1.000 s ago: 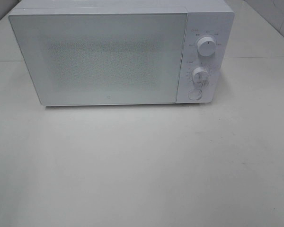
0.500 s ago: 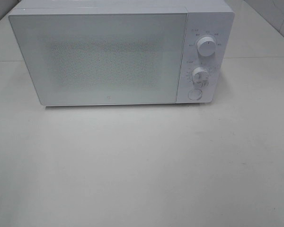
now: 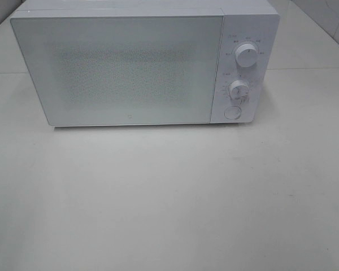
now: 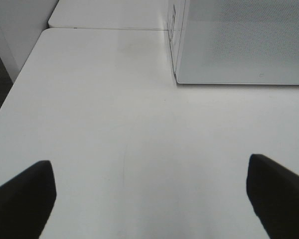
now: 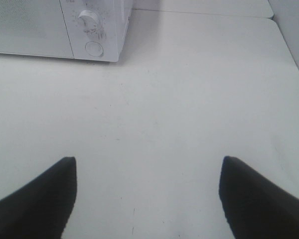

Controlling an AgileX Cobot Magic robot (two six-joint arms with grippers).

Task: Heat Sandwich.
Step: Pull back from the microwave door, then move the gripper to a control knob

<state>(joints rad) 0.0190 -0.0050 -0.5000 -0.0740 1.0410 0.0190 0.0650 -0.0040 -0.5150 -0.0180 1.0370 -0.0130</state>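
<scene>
Ok, one white microwave [image 3: 130,68] sits at 12 o'clock on the white table [image 3: 169,197] in the high view, with its door [image 3: 124,70] closed flat. The control strip is at about 1 o'clock: two knobs, upper [image 3: 247,57] and lower [image 3: 238,89], and one round button [image 3: 232,112] just below them. The frosted door hides the cavity, so I can't tell where the sandwich is; no camera shows it. Neither of the two arms appears in the high view. The left gripper [image 4: 149,164] is released, its two dark fingers [image 4: 25,199] spread wide over bare tabletop with nothing between them. The microwave's door-side corner is ahead of it, well apart. The right gripper [image 5: 148,162] is also released, its two fingers [image 5: 35,199] apart and gripping nothing, with the knob end of the microwave ahead and well clear. Nothing stands between either gripper and the microwave front.
</scene>
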